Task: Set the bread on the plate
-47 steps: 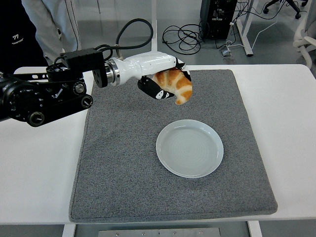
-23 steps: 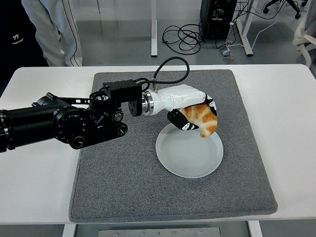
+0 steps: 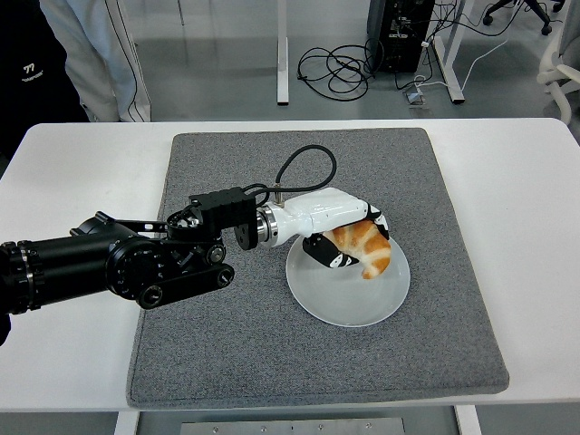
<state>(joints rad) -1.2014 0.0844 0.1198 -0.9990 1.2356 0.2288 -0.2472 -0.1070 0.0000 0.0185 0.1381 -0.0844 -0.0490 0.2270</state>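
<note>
Left hand [image 3: 349, 237] closed around the bread [image 3: 365, 246], a golden-orange croissant with paler stripes. White shell of the hand above the croissant, dark fingers [image 3: 328, 256] curled below and beside it. Bread held low over the plate [image 3: 335, 301], in its upper right part, with the lower tip pointing down toward the plate surface; cannot tell whether this tip touches the plate or hangs just above. Plate round, pale blue-green, lying right of centre on a grey mat [image 3: 227, 353]. Mat spread flat on the white counter [image 3: 63, 344] and covering most of its middle. Left arm [image 3: 118, 267] black, coming in from the left edge and reaching low across the mat, with a black cable [image 3: 304, 163] looping up behind the wrist. Right arm not visible anywhere.

At the top left, part of a person [image 3: 82, 54] in dark and grey clothes, standing behind the counter. On the floor beyond, tangled cables [image 3: 335, 68] and legs of other furniture.
</note>
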